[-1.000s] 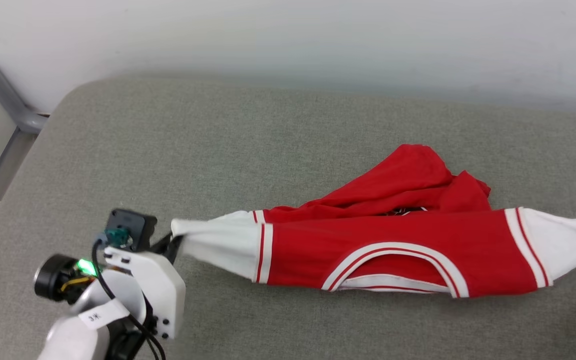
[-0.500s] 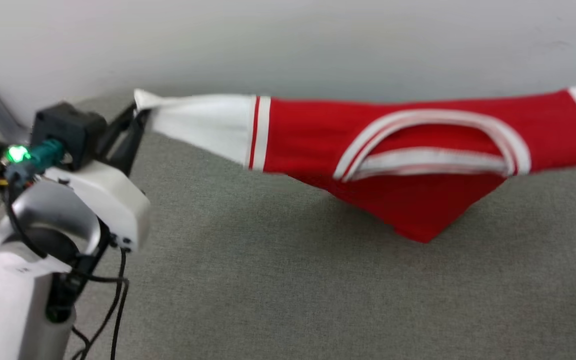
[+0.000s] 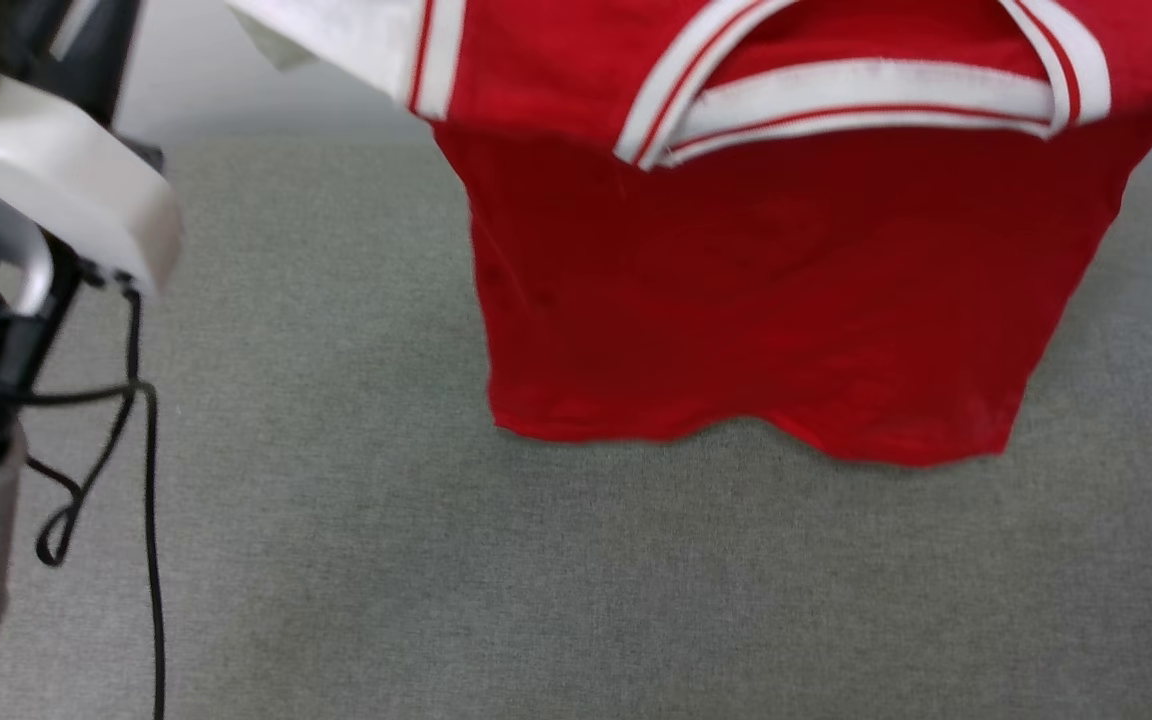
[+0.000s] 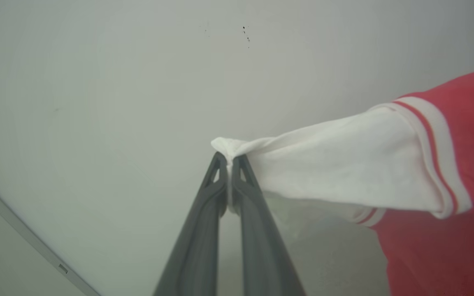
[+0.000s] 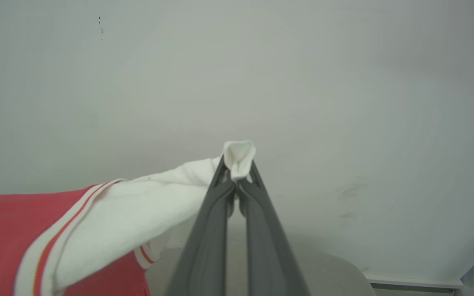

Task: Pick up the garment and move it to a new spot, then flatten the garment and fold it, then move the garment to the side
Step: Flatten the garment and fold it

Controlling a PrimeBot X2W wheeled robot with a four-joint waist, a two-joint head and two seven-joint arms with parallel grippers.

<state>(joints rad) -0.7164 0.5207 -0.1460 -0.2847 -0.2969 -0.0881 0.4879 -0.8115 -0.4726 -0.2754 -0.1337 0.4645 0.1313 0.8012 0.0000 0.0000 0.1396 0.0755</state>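
Observation:
The garment (image 3: pixel 776 280), a red jersey T-shirt with white sleeves and striped trim, hangs in the air above the grey cushion (image 3: pixel 536 580); its hem dangles just over the fabric. In the left wrist view my left gripper (image 4: pixel 229 158) is shut on the tip of one white sleeve (image 4: pixel 344 160). My right gripper (image 5: pixel 237 164) is shut on the tip of the other white sleeve (image 5: pixel 138 218). The shirt is stretched between the two. The pale body of my left arm (image 3: pixel 46 190) stands at the left of the head view.
A pale wall (image 3: pixel 236 90) rises right behind the cushion. Black cables (image 3: pixel 136 480) dangle from my left arm over the cushion's left part. A grey metal rail (image 4: pixel 23 242) runs along the wall in the left wrist view.
Both grippers have lifted the garment off the cushion, and it now hangs spread by its sleeves. The head view has shifted too, so the shirt fills its top.

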